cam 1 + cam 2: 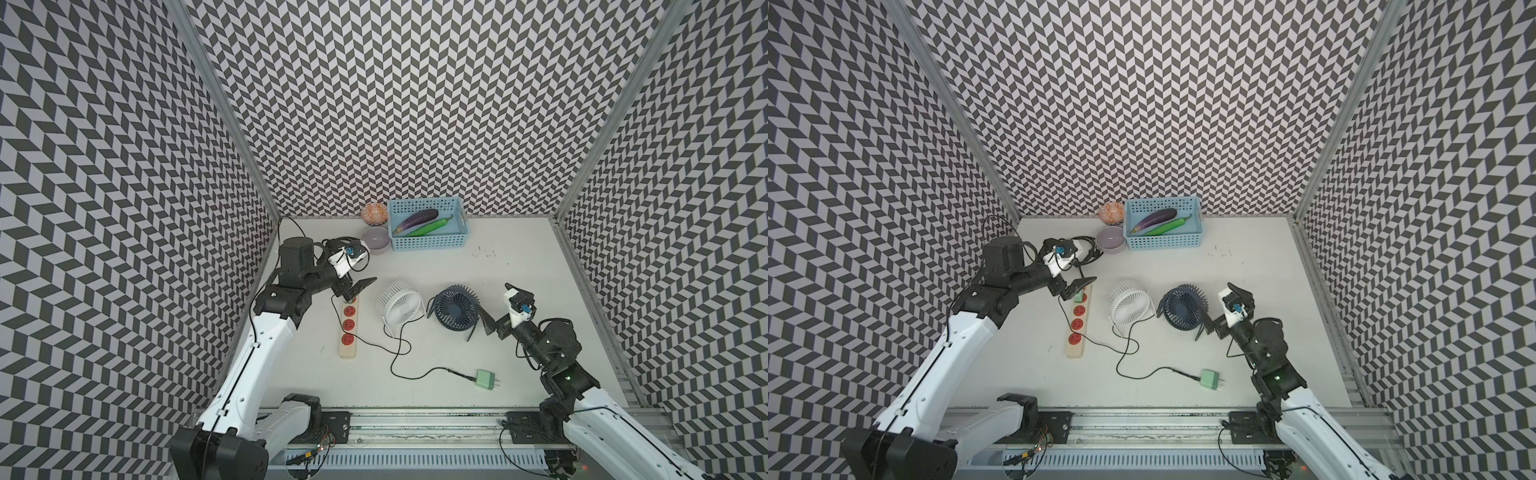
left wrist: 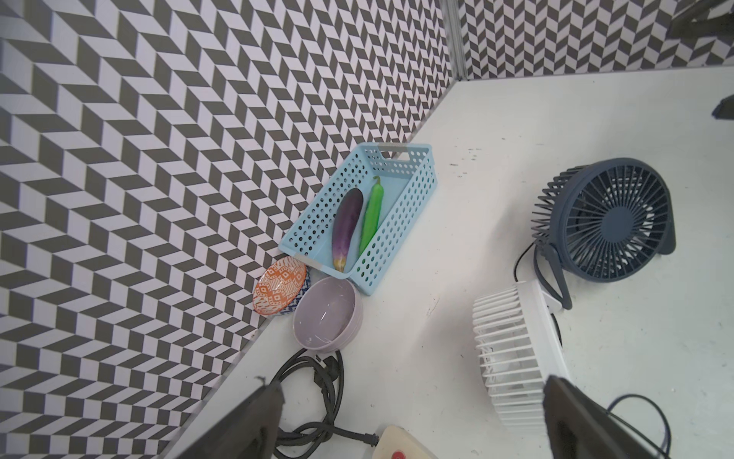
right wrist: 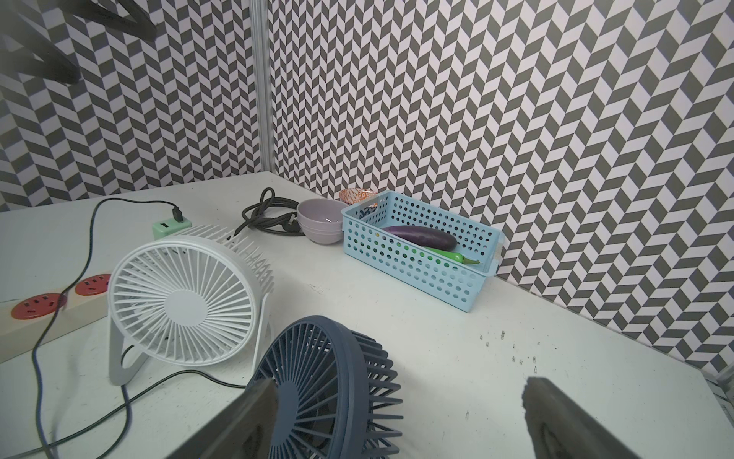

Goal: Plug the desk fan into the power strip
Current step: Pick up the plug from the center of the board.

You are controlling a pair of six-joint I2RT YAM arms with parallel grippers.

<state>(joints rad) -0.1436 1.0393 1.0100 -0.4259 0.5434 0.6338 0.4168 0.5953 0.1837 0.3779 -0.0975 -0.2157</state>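
The power strip, a cream bar with round red sockets in a row, lies near the table's left edge, running front to back. A green adapter sits in its far socket. The left gripper hovers over that end, jaws spread, holding nothing. The right gripper hovers beside the dark blue fan, jaws wide, not clamped on it. The white fan stands between. A second green adapter lies loose near the front edge.
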